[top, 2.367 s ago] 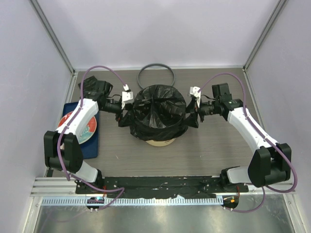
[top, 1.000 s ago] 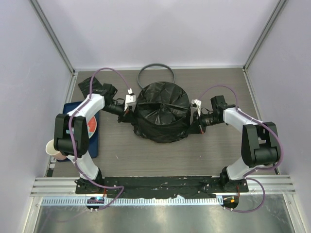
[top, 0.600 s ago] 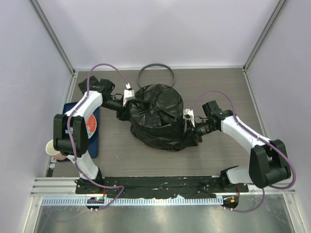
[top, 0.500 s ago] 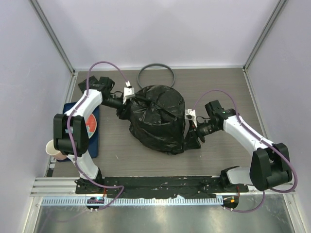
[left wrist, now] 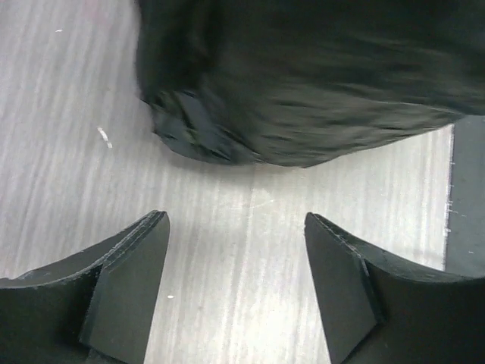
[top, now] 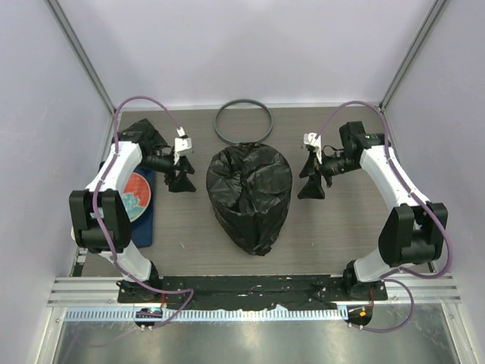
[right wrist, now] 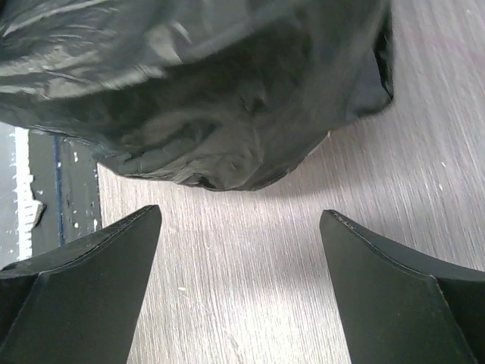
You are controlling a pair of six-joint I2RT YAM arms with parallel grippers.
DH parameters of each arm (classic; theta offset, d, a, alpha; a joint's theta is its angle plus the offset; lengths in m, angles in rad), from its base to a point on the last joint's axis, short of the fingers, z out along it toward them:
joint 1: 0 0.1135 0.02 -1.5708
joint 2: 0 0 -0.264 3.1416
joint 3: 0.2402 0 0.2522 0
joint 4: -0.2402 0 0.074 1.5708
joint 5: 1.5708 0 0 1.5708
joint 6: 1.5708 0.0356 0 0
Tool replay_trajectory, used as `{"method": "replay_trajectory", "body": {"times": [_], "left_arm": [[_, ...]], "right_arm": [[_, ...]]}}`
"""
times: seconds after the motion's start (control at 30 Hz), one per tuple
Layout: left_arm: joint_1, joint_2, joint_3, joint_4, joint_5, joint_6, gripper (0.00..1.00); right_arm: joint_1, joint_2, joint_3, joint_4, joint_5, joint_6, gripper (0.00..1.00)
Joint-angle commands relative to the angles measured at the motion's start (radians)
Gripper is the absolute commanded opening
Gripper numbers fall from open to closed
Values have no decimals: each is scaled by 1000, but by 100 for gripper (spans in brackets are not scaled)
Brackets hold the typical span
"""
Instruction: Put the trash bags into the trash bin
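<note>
Bag: the trash bag [top: 250,196] lies as a crinkly black mound on the table [top: 341,235], between both grippers and touching neither; what it covers is hidden.
Fingers: the left gripper [top: 180,180] and right gripper [top: 311,186] are spread wide, holding nothing.
Handling: we judge the film light, limp, slippery and easily torn.
Hold: we would pinch bunched folds low on each side.

The trash bag [top: 250,196] bulked over the worktop's middle, barring a straight crossing. Bare wood lay on either side, between it and the spread left gripper [top: 180,180] and right gripper [top: 311,187]. A grey ring [top: 217,123] lay at the far edge, a blue tray [top: 144,227] along the left.
</note>
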Motion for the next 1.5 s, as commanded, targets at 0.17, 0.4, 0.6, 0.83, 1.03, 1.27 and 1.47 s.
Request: {"method": "replay_trajectory", "body": {"times": [0.17, 0.4, 0.6, 0.83, 1.03, 1.27, 1.47], "left_arm": [[-13, -112, 5, -207, 60, 104, 93], [-133, -229, -165, 215, 53, -304, 100], [-159, -211, -192, 315, 83, -406, 98], [-168, -244, -274, 479, 73, -541, 88], [-168, -225, -287, 432, 68, -471, 41], [-136, -157, -345, 398, 43, -337, 0], [-96, -83, -313, 358, 34, -276, 0]], "right_arm": [[132, 70, 122, -416, -112, -416, 96], [203, -184, -159, 320, -51, 406, 97], [252, -220, -239, 650, 22, 751, 91], [272, -258, -405, 970, 78, 905, 41], [261, -189, -425, 935, 97, 769, 1], [192, -140, -470, 906, 59, 703, 1], [140, -92, -498, 860, 39, 678, 1]]}}
